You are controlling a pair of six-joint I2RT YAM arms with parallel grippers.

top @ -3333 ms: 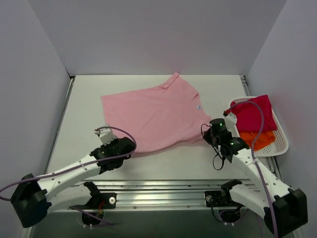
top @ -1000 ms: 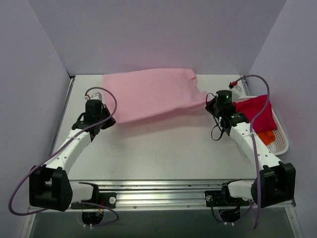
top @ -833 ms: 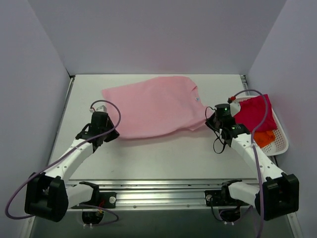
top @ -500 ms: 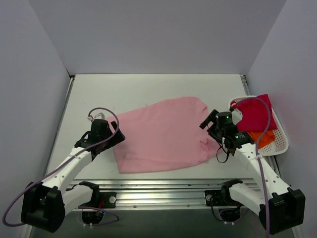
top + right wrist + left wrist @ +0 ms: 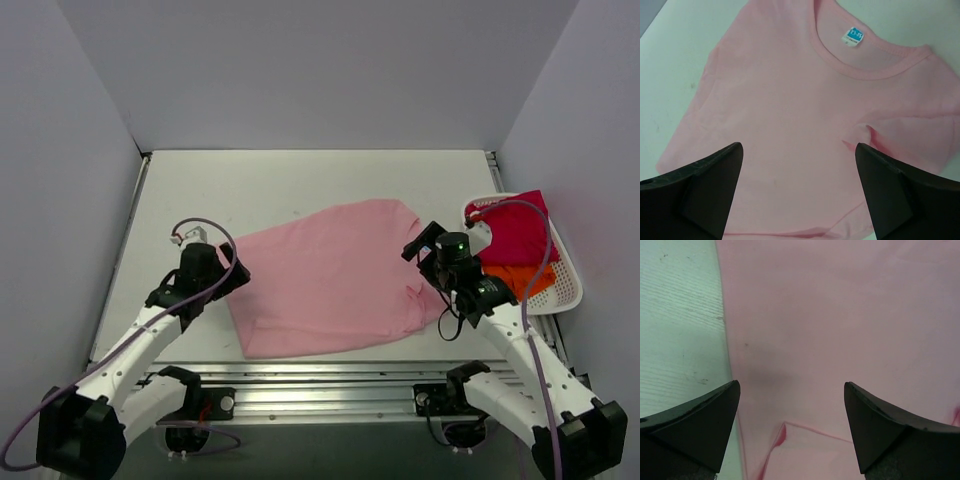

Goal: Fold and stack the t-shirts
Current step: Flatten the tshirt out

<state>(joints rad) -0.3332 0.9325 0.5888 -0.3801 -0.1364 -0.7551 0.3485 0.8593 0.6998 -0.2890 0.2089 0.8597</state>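
White table point(image 5: 300, 175): work surface, arm bases at its near edge. Light pink t-shirt point(image 5: 330, 280): spread flat across the near middle of the table, between the two arms, its neck end toward the right arm and its other end toward the left arm; one sleeve lies tucked over the body beside the collar point(image 5: 865, 65). White basket point(image 5: 570, 290): set at the right edge of the table, apart from the pink shirt. Magenta-red t-shirt point(image 5: 515, 235): heaped in the far part of the basket, draped over its rim. Orange t-shirt point(image 5: 520, 278): in the same basket, just nearer than the magenta-red one and partly under it. Left gripper point(image 5: 790, 390): jaws spread wide, nothing between them, poised over the shirt's left edge where cloth meets bare table; a seam there appears turned up, though the close view is too soft to be sure. Right gripper point(image 5: 797, 150): jaws likewise parted and empty, above the shirt body below the collar. Blue neck label point(image 5: 853, 36): sewn inside the collar, its print too small to read
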